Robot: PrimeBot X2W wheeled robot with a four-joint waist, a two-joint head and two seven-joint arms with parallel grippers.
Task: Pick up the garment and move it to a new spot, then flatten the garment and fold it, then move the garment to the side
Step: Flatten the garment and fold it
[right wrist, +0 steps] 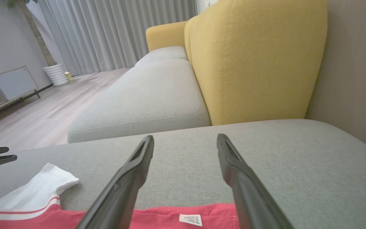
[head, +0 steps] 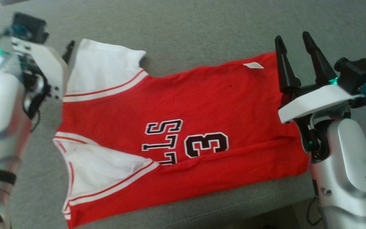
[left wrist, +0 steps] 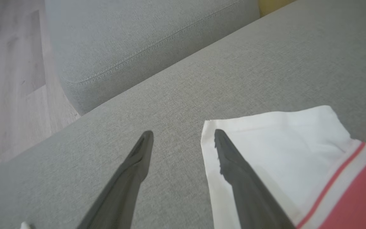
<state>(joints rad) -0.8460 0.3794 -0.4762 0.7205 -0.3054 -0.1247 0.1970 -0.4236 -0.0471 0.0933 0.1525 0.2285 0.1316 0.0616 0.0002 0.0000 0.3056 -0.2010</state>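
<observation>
The garment (head: 170,101) is a red jersey with white sleeves and black lettering, lying on the grey sofa seat (head: 202,25) with its near side folded over. My left gripper (left wrist: 183,133) is open at the far white sleeve (left wrist: 281,143): one finger rests over the sleeve's edge, the other over bare cushion. In the head view a dark left fingertip (head: 69,49) pokes out beside that sleeve. My right gripper (head: 292,38) is open at the garment's hem end, fingers over its far corner near a white label (head: 253,65). In the right wrist view the right gripper (right wrist: 185,137) holds nothing and the red hem (right wrist: 170,218) lies below it.
A yellow backrest (right wrist: 256,57) rises behind the seat, with another grey cushion (right wrist: 145,98) beyond it. Wooden floor (left wrist: 11,79) lies past the seat's left end. The seat's front edge (head: 265,197) runs just below the garment. A low cabinet (right wrist: 11,82) stands across the room.
</observation>
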